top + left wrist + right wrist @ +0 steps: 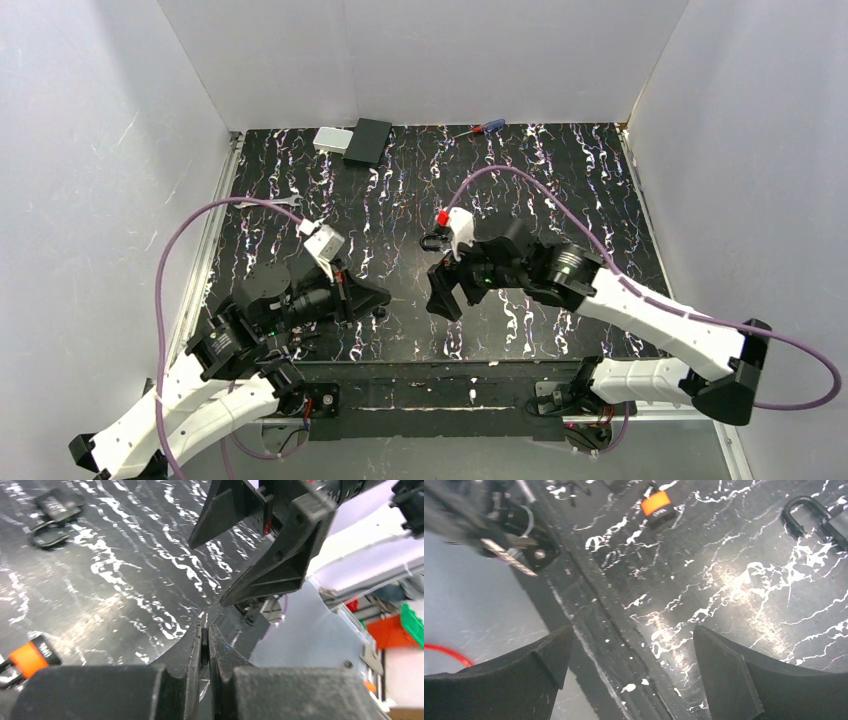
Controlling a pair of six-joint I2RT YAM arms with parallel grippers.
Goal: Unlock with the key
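We log left pincer (204,630) clamped shut on key (506,556), blade sticking out. Right pincer (632,630) wide open, empty, over edge of counter (734,595). Padlock (816,517) beyond it, cropped by frame.

Marbled black table (560,180) — padlock (57,505), box (368,141), perhaps screwdriver (478,128)

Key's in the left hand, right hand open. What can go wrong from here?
1. The left hand seems to pinch the key by a thin sliver only, so it may twist or slip when pushed into the lock.
2. The black padlock lies loose, apart from both hands, and the right hand is open and empty. Unbraced, the lock would likely slide away.
3. The hands sit close together, so a reach for the lock might clip the key.
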